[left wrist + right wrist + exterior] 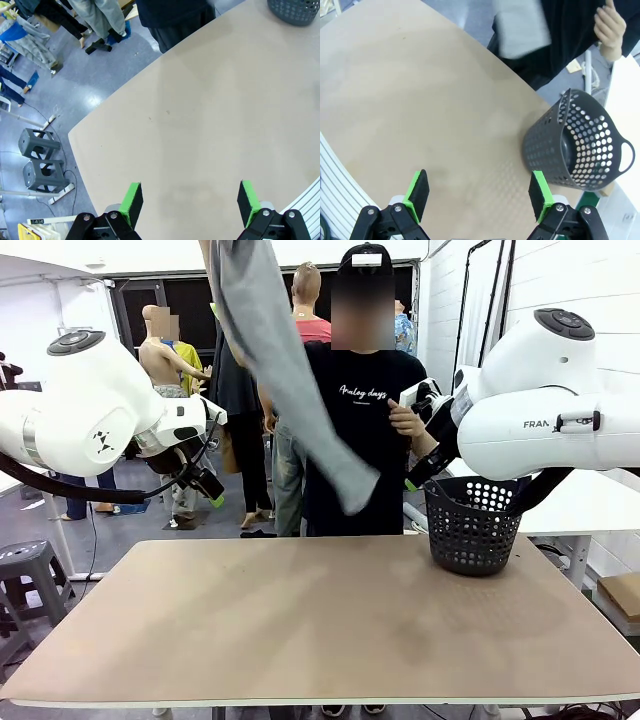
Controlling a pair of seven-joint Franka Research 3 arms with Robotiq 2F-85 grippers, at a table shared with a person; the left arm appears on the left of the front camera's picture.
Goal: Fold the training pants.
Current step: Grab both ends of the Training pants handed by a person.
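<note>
The training pants [285,370] are light grey and hang in the air at the far side of the table, held up by the person in a black T-shirt; their top runs out of the picture. A blurred grey end of the pants [522,27] shows beyond the table's far edge. My left gripper [189,202] hovers open over bare tabletop, with nothing between its green pads. It also shows raised at the left, the left gripper [208,488]. My right gripper [479,196] is open above the table, near the basket. Both grippers are well away from the pants.
A dark perforated basket [472,525] stands at the table's far right, seen also as the basket [577,142]. The person's hand [405,420] is raised by the right arm. The tan table [320,630] is wide. Grey stools [37,160] stand on the floor to the left.
</note>
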